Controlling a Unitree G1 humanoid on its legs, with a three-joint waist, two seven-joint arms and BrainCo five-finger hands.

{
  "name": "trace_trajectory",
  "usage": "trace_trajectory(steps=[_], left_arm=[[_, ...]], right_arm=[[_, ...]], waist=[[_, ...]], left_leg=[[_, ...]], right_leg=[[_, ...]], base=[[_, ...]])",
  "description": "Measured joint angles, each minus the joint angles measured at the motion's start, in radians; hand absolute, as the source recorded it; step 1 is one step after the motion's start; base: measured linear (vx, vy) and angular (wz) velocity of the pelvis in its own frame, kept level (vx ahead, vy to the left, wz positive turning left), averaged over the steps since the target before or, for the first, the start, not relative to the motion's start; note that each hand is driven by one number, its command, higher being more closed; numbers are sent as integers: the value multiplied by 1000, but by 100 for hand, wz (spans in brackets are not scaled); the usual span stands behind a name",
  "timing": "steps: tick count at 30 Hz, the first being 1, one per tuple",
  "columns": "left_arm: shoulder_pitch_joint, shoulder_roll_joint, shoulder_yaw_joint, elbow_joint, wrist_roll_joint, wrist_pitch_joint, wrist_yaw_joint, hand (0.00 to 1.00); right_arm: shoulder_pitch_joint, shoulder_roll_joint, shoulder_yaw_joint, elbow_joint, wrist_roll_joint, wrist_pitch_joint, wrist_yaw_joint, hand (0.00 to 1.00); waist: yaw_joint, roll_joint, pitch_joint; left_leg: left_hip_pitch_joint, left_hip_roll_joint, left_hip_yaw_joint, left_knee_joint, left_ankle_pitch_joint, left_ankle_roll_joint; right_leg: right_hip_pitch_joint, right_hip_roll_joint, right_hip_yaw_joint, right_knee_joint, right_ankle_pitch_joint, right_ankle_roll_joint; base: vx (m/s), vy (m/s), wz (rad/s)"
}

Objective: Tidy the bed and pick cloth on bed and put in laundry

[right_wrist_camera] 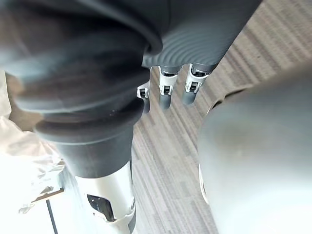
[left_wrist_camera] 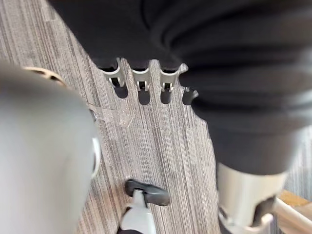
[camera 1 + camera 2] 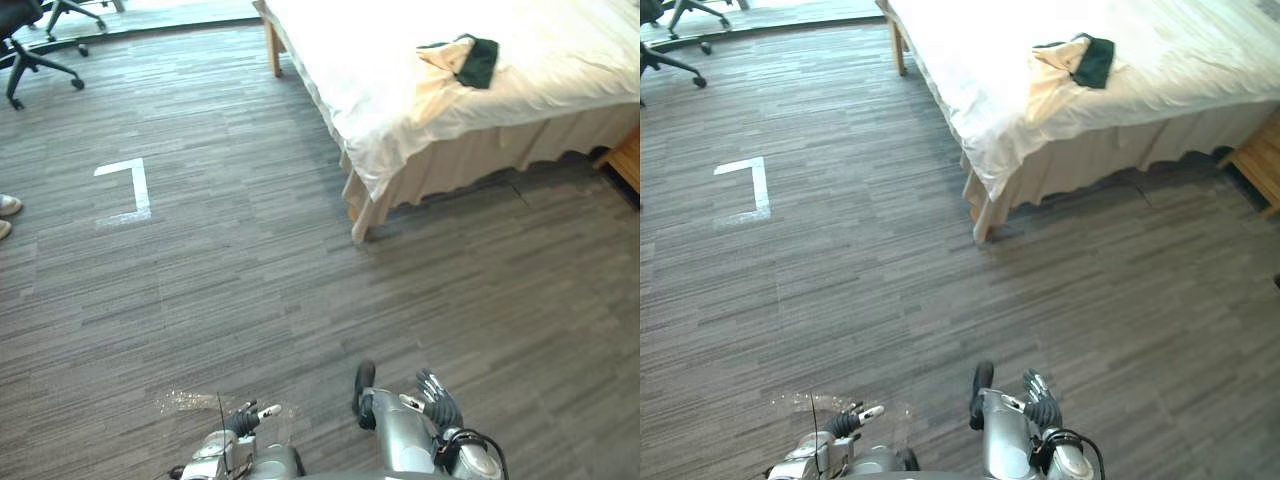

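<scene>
Two robot hands hang low in the left eye view: the left robot hand (image 3: 247, 420) and the right robot hand (image 3: 436, 402), both over the grey floor (image 3: 250, 290) and touching nothing. Well ahead of the right robot hand, the cloth (image 3: 457, 62), a cream piece with a dark green piece bunched on it, lies on the white bed (image 3: 340, 70) near its edge. Ahead and to the left of the left robot hand, a white tape mark (image 3: 130, 188) sits on the floor, with an office chair (image 3: 25, 45) farther off.

In the right eye view, a wooden piece of furniture (image 3: 1258, 160) stands beside the bed, far ahead and to the right of the right robot hand.

The left wrist view shows that hand's fingers (image 2: 142, 90) loose and released, holding nothing above the floor.

The right wrist view shows its fingers (image 1: 165, 92) likewise relaxed and empty, with the bed well beyond them.
</scene>
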Motion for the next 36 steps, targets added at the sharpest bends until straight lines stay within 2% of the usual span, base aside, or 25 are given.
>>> trace_trajectory(steps=[1,2,4,6,7,9,10,11,12,13,14,15,17,18,20,21,22,23,24,25,28,30,32,34,36], left_arm=[[-1,-5,8,-22,11,-22,-3,0],[-1,-7,13,-35,20,-47,-6,0],[1,-8,17,-49,21,-79,-12,0],[18,-20,44,-81,33,-111,-38,0],[19,-26,59,-82,35,-118,-49,0],[19,-35,64,-84,44,-137,-59,0],[18,-31,61,-84,54,-134,-59,0],[17,-24,56,-84,64,-130,-55,0],[11,-22,52,-78,90,-122,-45,0],[4,-4,49,-77,109,-119,-38,0],[2,8,39,-73,110,-119,-31,0],[-9,25,2,-49,108,-108,-19,0],[-25,24,-50,-31,95,-97,-4,0],[-37,15,-70,-31,72,-90,-4,0],[-59,4,-69,-30,49,-75,-2,0],[-74,0,-67,-26,47,-62,-1,0],[-71,-6,-55,-19,49,-69,1,0],[-63,-8,-47,-20,50,-79,3,0],[-47,-32,-17,2,51,-97,22,0],[-11,-54,-11,-8,51,-118,33,0],[19,-67,-56,-50,50,-164,54,0],[30,-76,-76,-84,50,-154,67,0],[33,-74,-97,-103,53,-133,69,0],[36,-76,-102,-117,62,-112,62,0],[41,-57,-129,-117,76,-97,56,0]], right_arm=[[1,-2,-5,4,0,1,0,0],[8,5,-12,6,1,1,1,0],[14,17,-11,2,1,1,2,0],[16,39,-14,-14,4,-1,1,0],[14,43,-17,-14,6,0,0,0],[5,52,-31,-13,45,-1,-3,0],[12,66,-46,-12,70,-1,-8,0],[28,72,-54,-12,91,-2,-15,0],[25,81,-68,-14,127,-8,-25,0],[22,114,-85,-18,150,-11,-31,0],[22,128,-91,-18,161,-11,-37,0],[28,139,-92,-18,169,-10,-56,0],[47,129,-92,-16,179,-15,-96,0],[48,124,-104,-18,181,-34,-131,0],[48,124,-114,-46,180,-68,-201,0],[45,125,-120,-83,170,-94,-276,0],[50,133,-132,-139,120,-129,-422,0],[58,138,-137,-178,78,-142,-527,0],[61,127,-161,-250,-13,-155,-733,0],[48,124,-191,-337,-50,-162,-878,0],[19,123,-240,-704,-215,-209,-1186,0],[-4,105,-245,-887,-336,-207,-1309,0],[-34,86,-262,-1065,-449,-196,-1379,0],[-93,45,-316,-1188,-533,-182,-1414,0],[-125,3,-357,-1227,-555,-149,-1395,0]], waist=[[8,11,8],[10,5,14],[28,-19,19],[65,-42,11],[68,-43,10],[73,-46,6],[85,-56,-9],[91,-71,-28],[96,-86,-46],[78,-134,-49],[63,-148,-47],[43,-150,-47],[32,-126,-35],[27,-97,-31],[17,-89,-38],[5,-95,-41],[4,-106,-48],[9,-127,-56],[10,-102,-49],[9,-63,-63],[11,-37,-54],[12,-28,-61],[14,-27,-61],[11,-26,-62],[5,-41,-70]], left_leg=[[-59,-8,-31,89,-26,-21],[-117,-34,-43,120,-50,-24],[-175,-89,-5,4,-64,-12],[-227,-120,112,-350,-61,-10],[-240,-128,120,-437,-57,-11],[-259,-144,133,-616,-44,-29],[-256,-145,133,-611,-4,23],[-251,-153,143,-598,22,51],[-224,-167,162,-592,80,109],[-181,-205,178,-610,44,130],[-152,-219,178,-622,28,132],[-85,-222,170,-646,5,134],[57,-217,139,-737,2,133],[138,-201,126,-793,4,130],[202,-189,118,-832,4,130],[215,-186,100,-825,-3,108],[231,-186,99,-808,-28,53],[239,-193,99,-794,-50,20],[261,-172,92,-748,-107,-23],[245,-135,98,-704,-108,-32],[218,-123,101,-707,-107,-26],[227,-123,105,-702,-90,-10],[224,-124,101,-687,-88,-9],[229,-132,98,-689,-78,-8],[239,-162,79,-686,-28,-13]], right_leg=[[54,14,9,-16,-15,-8],[135,20,18,-42,-41,-12],[248,18,46,-96,-81,-14],[314,14,96,-126,-128,19],[327,14,104,-124,-148,34],[378,15,131,-97,-241,84],[405,3,153,-79,-285,99],[414,-10,163,-59,-305,111],[359,-38,161,94,-310,120],[268,-103,134,314,-248,145],[228,-126,128,412,-173,155],[197,-138,120,493,-195,147],[189,-125,73,447,-226,130],[179,-112,23,367,-233,127],[133,-102,-9,220,-227,125],[97,-90,1,95,-190,116],[88,-81,15,-69,-69,94],[88,-84,19,-144,43,68],[91,-77,6,-122,97,38],[95,-53,0,-118,93,24],[128,-42,1,-125,33,23],[135,-40,0,-99,5,30],[142,-42,-1,-102,-7,39],[160,-45,-1,-129,-8,41],[209,-68,0,-179,2,54]], base=[[557,-252,-40],[656,-302,-36],[510,-230,-39],[487,-169,-61],[552,-131,-42],[703,-62,-41],[722,11,-54],[777,8,-76],[737,0,-56],[727,-20,-37],[700,-22,10],[697,-68,18],[629,-96,16],[527,-120,25],[576,-197,39],[542,-272,47],[454,-252,41],[464,-277,20],[432,-249,-1],[411,-237,-3],[309,-180,-1],[174,-58,0],[129,-24,1],[125,33,0],[115,43,11]])
